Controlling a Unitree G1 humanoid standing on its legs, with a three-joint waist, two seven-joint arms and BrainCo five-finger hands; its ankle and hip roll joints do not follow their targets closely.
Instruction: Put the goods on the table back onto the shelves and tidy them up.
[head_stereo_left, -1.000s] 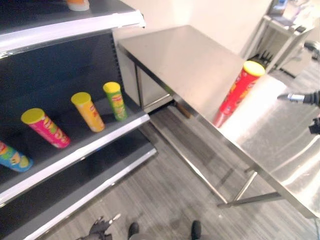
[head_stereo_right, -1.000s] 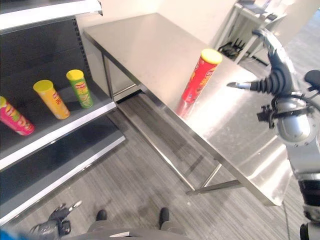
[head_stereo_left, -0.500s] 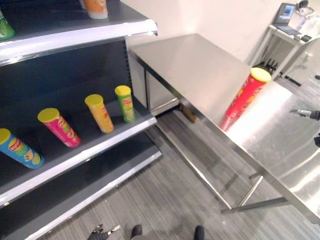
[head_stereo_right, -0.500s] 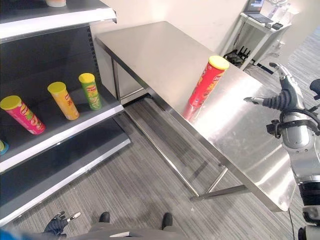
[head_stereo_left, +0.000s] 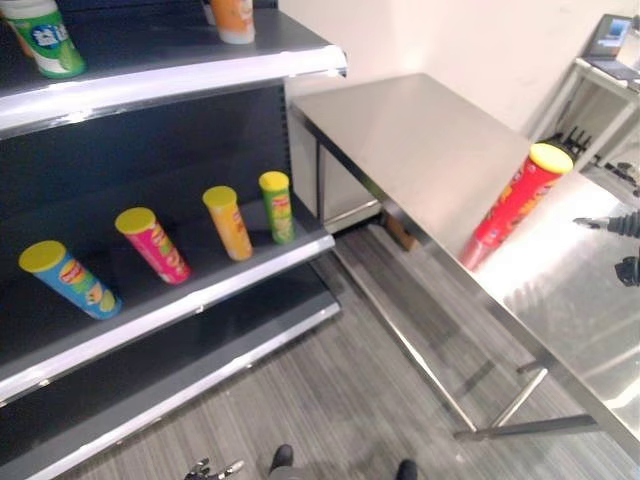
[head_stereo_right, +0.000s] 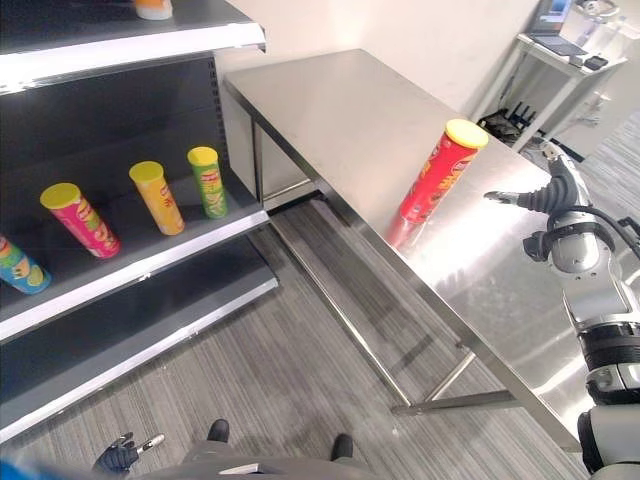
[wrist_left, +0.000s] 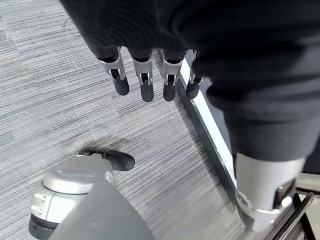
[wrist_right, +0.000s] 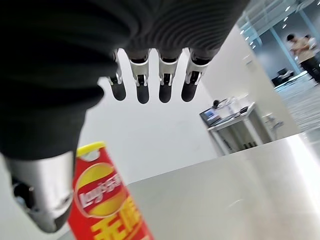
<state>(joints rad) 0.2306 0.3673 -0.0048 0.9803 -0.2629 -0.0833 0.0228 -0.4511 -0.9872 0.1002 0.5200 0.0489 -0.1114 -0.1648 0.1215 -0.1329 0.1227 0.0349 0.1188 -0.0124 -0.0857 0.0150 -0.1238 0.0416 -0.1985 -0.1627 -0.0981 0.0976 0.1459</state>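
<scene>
Across the bare steel worktop (head_stereo_right: 330, 110) the tall red crisp tube with its yellow lid (head_stereo_right: 437, 172) stood near the front edge, my right hand (head_stereo_right: 543, 196) near it with fingers (wrist_right: 142, 86) released, best closed around its middle.

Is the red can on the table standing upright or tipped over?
Upright. The red can stands on its base on the steel table, its yellow lid on top. The open right hand is beside it, not touching.
</scene>
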